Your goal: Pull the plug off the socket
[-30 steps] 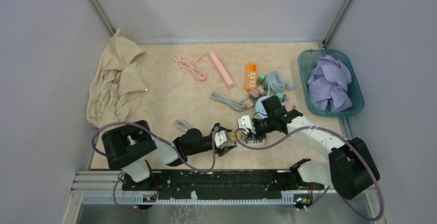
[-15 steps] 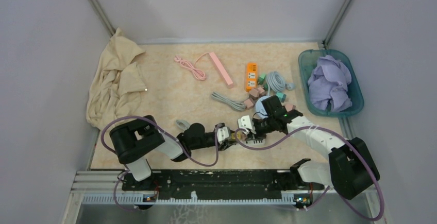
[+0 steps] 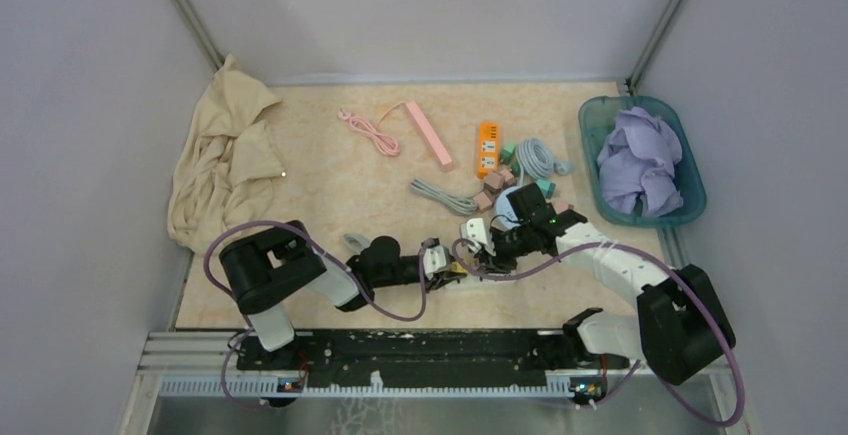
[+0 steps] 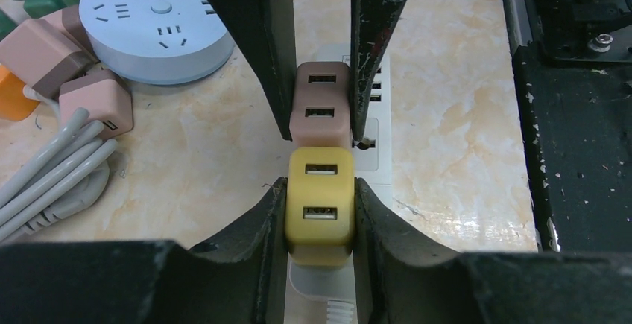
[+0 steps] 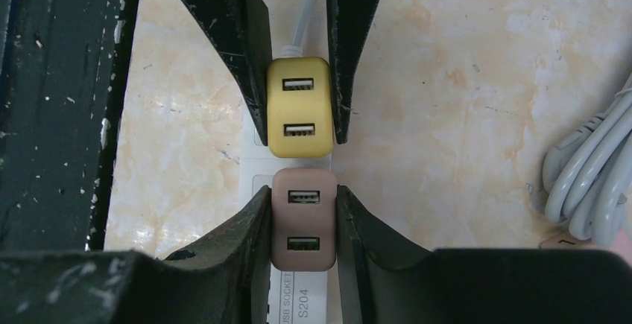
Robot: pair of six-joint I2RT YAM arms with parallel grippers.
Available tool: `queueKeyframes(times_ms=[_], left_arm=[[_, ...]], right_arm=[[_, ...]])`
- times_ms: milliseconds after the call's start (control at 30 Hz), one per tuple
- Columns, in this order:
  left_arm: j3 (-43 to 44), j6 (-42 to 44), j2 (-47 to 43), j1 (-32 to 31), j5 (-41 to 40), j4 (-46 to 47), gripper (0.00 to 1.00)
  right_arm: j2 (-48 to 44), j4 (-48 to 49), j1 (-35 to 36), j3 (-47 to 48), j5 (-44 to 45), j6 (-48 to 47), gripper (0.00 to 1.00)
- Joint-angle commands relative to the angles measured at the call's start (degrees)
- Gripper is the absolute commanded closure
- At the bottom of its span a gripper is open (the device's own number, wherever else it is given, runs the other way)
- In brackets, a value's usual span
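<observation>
Top external view: both arms reached inward and met at lower centre of the frame, left gripper (image 3: pixel 449 270) and right gripper (image 3: pixel 482 253) tip to tip over the marbled table (image 3: pixel 320 195); the plugs were too small here to tell how they were gripped. A beige cloth (image 3: pixel 222 160) lay at the left edge, a pink power strip (image 3: pixel 432 135) and an orange power strip (image 3: pixel 487 148) at upper centre, and a teal basket (image 3: pixel 590 130) with lilac cloth (image 3: pixel 638 160) at the right. Left wrist view: at lower centre the left fingers were closed against both sides of the yellow plug (image 4: pixel 319 205), which was seated on the white power strip (image 4: pixel 375 139). Directly above it, touching end to end, sat the brown plug (image 4: pixel 322 104), clamped between the right fingers coming in from the top of the frame. A round blue socket (image 4: pixel 156 15), pink cubes (image 4: pixel 95 100) and a grey cable (image 4: pixel 45 179) lay at the left. Right wrist view: the right fingers pressed on both sides of the brown plug at lower centre; the yellow plug sat just above it on the same strip, the left fingers on its flanks. The strip's white cord (image 5: pixel 309 22) ran out at the top.
</observation>
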Motion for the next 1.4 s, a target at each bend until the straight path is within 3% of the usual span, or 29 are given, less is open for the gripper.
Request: queueKeyframes(times_ms=[0,267,400,667,800,967,1133,1367], left_arm=[[0.28,0.25,2.5,0.17,2.53,-1.26,1.0],[-1.67,-1.22,4.08,0.58,1.61,1.71,1.0],[-2.98,-1.35,4.17,1.06,1.69,2.71,1.0],[-1.14,-1.23,4.57,1.34,3.07,-0.17,1.0],[0.45,-1.0,5.3,1.39,3.66,-2.05,1.0],[1.1,-1.15,5.63,1.36,3.78,-3.28,1.0],[0.61,-1.07,5.72,1.38,3.58,-3.49,1.0],[0.08,-1.65,6.24,1.47,3.73,-2.76,1.0]], right_arm=[[-1.24,4.09,0.36,3.77,-8.77,7.28,1.0],[-2.86,10.2,-3.3,3.58,-4.43,13.8,1.0],[-4.91,8.69,-6.7,2.09,-4.84,9.07,1.0],[-5.59,2.73,-4.46,-1.58,-12.24,-5.35,1.0],[-4.46,9.96,-0.1,-2.38,-8.97,2.29,1.0],[-3.0,16.94,0.47,-0.81,-5.72,14.9,1.0],[-3.53,13.48,-4.44,2.31,-9.6,16.77,1.0],[-5.18,3.19,-7.48,2.96,-10.82,4.47,1.0]])
